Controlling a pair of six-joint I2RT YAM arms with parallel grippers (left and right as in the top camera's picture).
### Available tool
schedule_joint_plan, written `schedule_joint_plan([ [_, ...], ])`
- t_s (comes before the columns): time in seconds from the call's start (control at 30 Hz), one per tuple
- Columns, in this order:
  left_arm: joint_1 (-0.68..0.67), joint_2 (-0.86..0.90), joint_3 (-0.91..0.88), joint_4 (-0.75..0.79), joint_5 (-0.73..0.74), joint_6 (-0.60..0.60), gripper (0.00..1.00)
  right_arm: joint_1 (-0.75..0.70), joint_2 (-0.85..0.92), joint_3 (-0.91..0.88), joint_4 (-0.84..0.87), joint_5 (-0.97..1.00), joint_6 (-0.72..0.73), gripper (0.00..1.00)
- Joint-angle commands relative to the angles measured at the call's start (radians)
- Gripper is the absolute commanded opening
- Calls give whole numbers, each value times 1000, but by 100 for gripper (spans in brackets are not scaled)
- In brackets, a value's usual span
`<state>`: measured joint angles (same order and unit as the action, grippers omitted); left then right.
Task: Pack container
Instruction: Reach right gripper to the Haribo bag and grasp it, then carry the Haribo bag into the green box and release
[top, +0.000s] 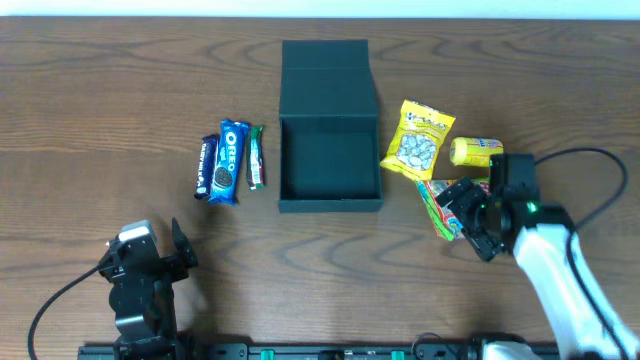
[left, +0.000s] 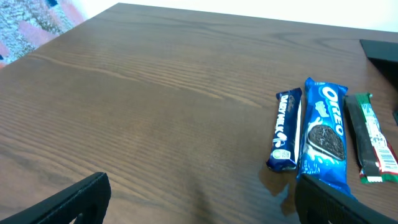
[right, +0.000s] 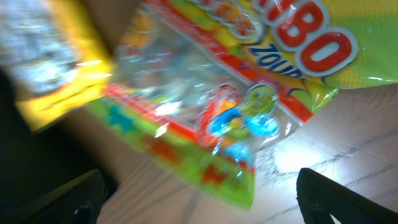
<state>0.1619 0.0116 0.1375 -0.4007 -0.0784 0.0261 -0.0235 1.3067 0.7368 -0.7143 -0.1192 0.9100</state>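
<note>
Centrally on the wooden tabletop (top: 100, 100) sits the container (top: 330, 204), a dark teal box standing open with its flap lid laid flat toward the far edge. To its left, 3 snacks lie side by side and close together: a dark blue bar (top: 206, 167), an Oreo packet (top: 232, 162) and a green and red bar (top: 256, 158), the last one nearest the box. To its right, a yellow nut packet (top: 417, 140) lies just beside the box wall, with a small yellow packet (top: 474, 151) further right. A bright candy bag (top: 437, 203) lies nearer the front edge. The right end effector (top: 467, 218) is over that bag with its 2 fingers spread wide. The right wrist view shows the bag, blurred, filling the space ahead of them; whether they touch it I cannot tell. The left end effector (top: 183, 250) is near the front left, well apart from the 3 snacks, its fingers also spread wide and holding nothing.
</note>
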Motion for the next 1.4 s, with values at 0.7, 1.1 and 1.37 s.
schedule_joint_plan([
  [0.7,1,-5,-16,-15,0,-4,95,-116,331,68,80,-32,28,1],
  [1.1,1,-5,-16,-15,0,-4,95,-45,156,340,-254,-95,-89,1],
  [1.37,1,-5,-16,-15,0,-4,95,253,53,486,-44,-96,-115,1],
])
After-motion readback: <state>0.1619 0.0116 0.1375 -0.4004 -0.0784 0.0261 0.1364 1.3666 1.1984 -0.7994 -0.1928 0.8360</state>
